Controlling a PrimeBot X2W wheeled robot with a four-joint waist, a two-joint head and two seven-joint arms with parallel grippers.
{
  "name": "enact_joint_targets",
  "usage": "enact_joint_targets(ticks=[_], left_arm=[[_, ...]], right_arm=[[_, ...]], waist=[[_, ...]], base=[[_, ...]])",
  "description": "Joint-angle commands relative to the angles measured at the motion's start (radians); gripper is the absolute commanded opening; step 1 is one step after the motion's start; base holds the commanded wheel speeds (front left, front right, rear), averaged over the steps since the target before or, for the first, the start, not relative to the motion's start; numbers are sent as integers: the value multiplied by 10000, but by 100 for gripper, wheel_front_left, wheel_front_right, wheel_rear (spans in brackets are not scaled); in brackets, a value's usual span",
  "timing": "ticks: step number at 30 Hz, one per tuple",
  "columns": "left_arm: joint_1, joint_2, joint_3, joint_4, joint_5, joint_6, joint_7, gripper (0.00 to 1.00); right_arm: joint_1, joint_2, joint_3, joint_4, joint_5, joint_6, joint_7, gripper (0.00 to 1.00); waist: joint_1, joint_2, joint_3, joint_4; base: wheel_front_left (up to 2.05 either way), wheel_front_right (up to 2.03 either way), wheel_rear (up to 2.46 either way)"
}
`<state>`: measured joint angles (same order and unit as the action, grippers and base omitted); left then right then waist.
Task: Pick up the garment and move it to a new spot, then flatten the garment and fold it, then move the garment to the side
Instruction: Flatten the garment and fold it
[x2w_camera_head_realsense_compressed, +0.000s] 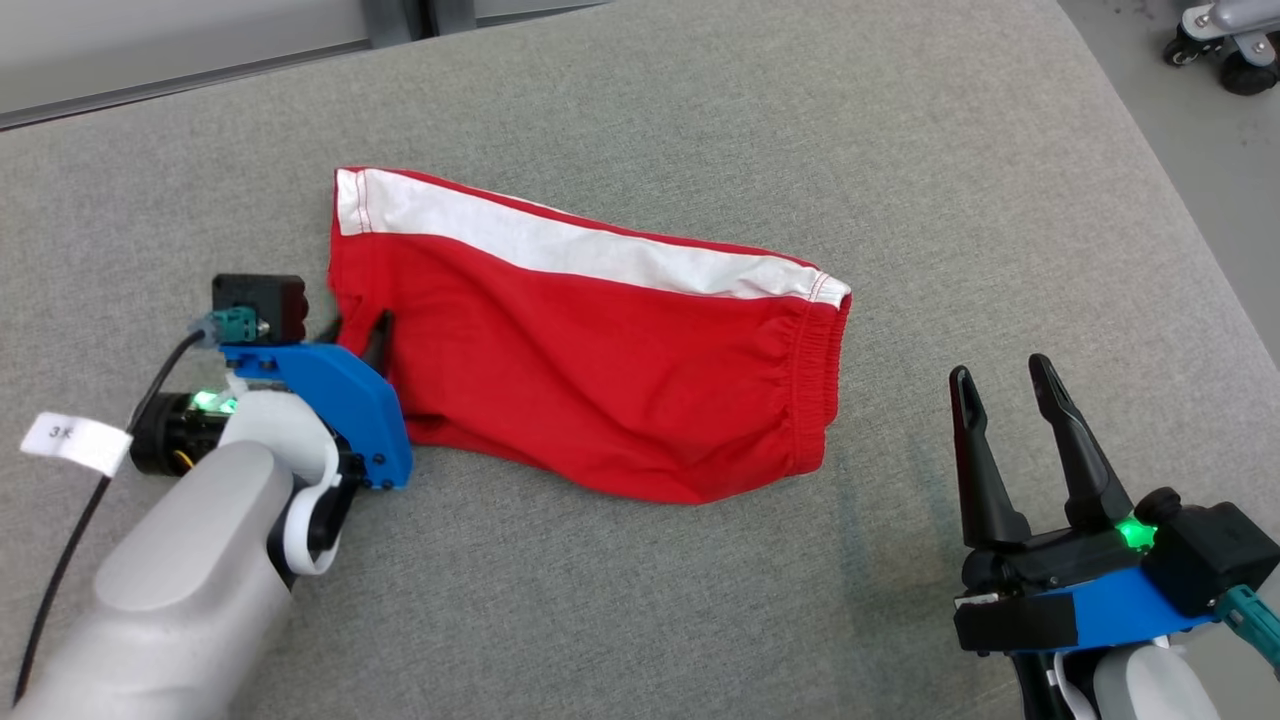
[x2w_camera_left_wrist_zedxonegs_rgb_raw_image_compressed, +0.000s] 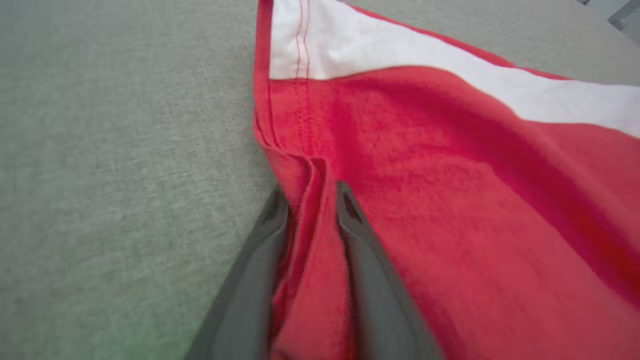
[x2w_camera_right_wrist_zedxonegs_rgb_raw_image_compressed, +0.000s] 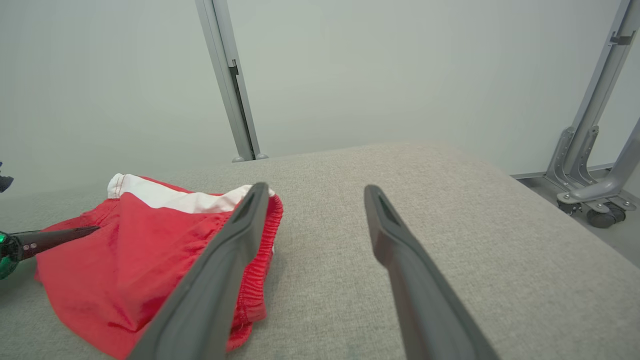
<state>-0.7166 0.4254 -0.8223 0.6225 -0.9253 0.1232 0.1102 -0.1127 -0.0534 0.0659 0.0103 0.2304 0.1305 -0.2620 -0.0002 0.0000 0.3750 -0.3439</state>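
Working on red shorts (x2w_camera_head_realsense_compressed: 600, 390), found lying flat on the grey fabric cushion (x2w_camera_head_realsense_compressed: 700, 90) a little left of centre, waist end toward the robot's right and leg openings toward its left. Reaching in low from the left with the left gripper (x2w_camera_head_realsense_compressed: 358, 335), straddling a raised ridge of cloth at the leg hem (x2w_camera_left_wrist_zedxonegs_rgb_raw_image_compressed: 272, 115) and touching it on both sides, with some gap left across the tips; cannot tell whether clamped firmly or merely set astride. Probably picked as a grab point for the doubled, stitched edge there, less likely to slip than a single layer. Holding the right gripper (x2w_camera_head_realsense_compressed: 1000, 370) well apart from the cloth, off past the waistband (x2w_camera_head_realsense_compressed: 815, 380), spread wide with nothing between, apparently parked clear and ready to take the opposite end. Judging by this, at the flattening and folding step, with folding not yet finished. As for looks: bright red knit, matte and soft, with a broad white stripe (x2w_camera_head_realsense_compressed: 560, 245) along the far side and red stitching crossing it near the hem. Gathered elastic at the waist, puckered into fine ribs. Doubled over lengthwise, by the look of it, with shallow wrinkles across the middle and a rounded, slightly lifted near edge. Limp enough, most likely, to sag when lifted by one corner.
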Motion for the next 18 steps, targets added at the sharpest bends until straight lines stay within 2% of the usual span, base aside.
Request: enact_joint_targets(ticks=[1,8,14,18], left_arm=[[653,-90,-139,23,-96,119,3,0],[1148,78,359,-749,-266,459,-981,0],[2128,13,1010,-1624,-696,904,-2153,0],[2831,-142,1221,-2026,-987,1111,-2563,0]], right_arm=[[127,38,-19,-51,89,5,-38,100],[136,36,-61,-211,123,5,-36,100],[149,32,-209,-261,-62,5,-35,100],[136,23,-240,-183,-177,5,-35,100]], waist=[[2,0,-45,37],[2,0,-219,429],[2,0,-458,1052],[2,0,-697,1444]], base=[[0,0,0],[0,0,0],[0,0,0],[0,0,0]])
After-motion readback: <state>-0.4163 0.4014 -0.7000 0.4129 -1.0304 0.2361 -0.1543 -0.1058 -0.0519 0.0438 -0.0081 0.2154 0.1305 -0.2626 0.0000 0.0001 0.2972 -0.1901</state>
